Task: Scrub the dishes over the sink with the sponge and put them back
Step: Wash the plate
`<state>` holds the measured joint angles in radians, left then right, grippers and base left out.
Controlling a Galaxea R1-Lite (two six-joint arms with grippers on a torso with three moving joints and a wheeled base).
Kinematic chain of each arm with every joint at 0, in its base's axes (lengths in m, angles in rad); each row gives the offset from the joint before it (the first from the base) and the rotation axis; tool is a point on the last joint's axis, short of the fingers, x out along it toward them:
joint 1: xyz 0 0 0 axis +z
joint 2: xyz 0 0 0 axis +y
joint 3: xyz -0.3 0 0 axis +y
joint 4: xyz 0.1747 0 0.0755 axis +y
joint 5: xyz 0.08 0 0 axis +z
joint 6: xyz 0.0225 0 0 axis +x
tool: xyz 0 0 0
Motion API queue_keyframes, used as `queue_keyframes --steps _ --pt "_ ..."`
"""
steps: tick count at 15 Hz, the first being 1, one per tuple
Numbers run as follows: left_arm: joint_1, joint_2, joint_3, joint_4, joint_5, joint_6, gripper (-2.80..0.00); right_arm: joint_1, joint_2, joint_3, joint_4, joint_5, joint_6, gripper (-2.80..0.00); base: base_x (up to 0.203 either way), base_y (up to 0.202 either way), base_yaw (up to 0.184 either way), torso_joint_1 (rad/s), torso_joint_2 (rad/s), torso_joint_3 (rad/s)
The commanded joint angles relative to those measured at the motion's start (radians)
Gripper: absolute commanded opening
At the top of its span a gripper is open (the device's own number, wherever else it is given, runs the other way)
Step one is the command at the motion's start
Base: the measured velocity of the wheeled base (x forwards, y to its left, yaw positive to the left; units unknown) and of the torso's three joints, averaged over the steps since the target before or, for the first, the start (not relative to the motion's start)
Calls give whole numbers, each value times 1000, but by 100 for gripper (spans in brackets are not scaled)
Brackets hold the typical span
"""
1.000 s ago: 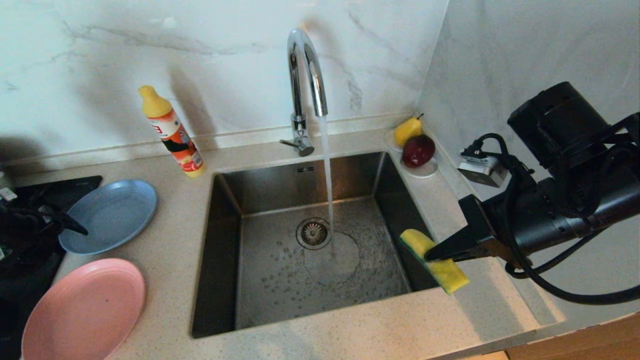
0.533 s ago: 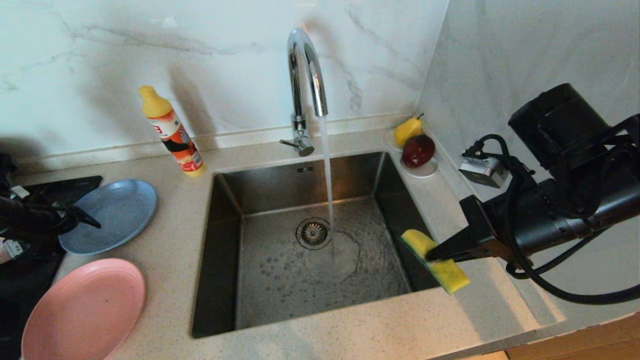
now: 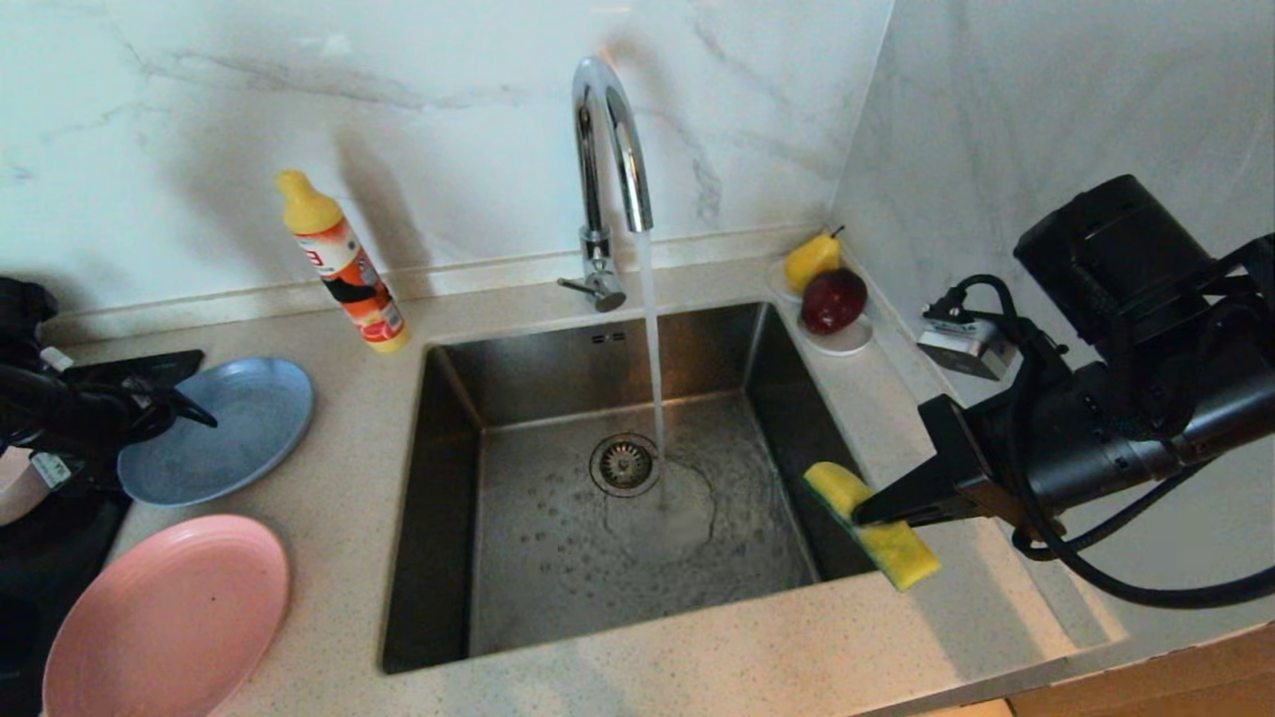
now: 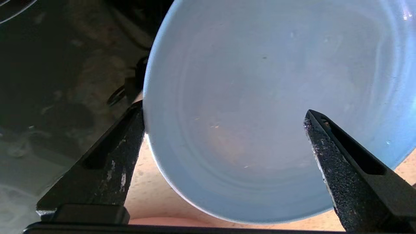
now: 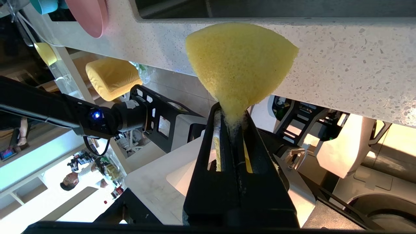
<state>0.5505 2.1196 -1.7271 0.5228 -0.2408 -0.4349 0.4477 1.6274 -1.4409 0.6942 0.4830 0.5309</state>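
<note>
straddling blue plate [image 4: 260, 113] rim, left gripper [image 3: 184, 410] jaws wide for pickup; right gripper [image 3: 865, 516] clamps sponge [image 3: 875, 526] at sink [image 3: 448, 478] edge, ready to scrub.

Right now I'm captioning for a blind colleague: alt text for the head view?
Right gripper pinches a yellow sponge at the sink's right rim while the tap runs. At left, the open left gripper reaches over a blue plate; a pink plate lies nearer.

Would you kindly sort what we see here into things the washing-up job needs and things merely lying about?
Job:
sponge, in the right pincer
blue-grey plate, at the open left pincer
pink plate
sink

Lying about:
detergent bottle
pear
dark red fruit
</note>
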Motion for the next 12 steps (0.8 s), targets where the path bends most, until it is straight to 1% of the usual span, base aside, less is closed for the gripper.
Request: queue_keyframes --steps 1,5,10,12 --pt "-18 16 -5 2 0 -3 0 0 -1 0 4 3 3 -280 0 0 0 0 0 0" --pt "-26 22 -11 -7 0 -11 0 -6 0 4 4 3 3 -280 0 0 0 0 0 0" --pt "-29 22 -56 -2 4 -31 0 -7 -3 3 4 3 3 -280 0 0 0 0 0 0" --pt "-29 38 -57 8 19 -30 0 -7 -3 4 4 3 3 -280 0 0 0 0 0 0"
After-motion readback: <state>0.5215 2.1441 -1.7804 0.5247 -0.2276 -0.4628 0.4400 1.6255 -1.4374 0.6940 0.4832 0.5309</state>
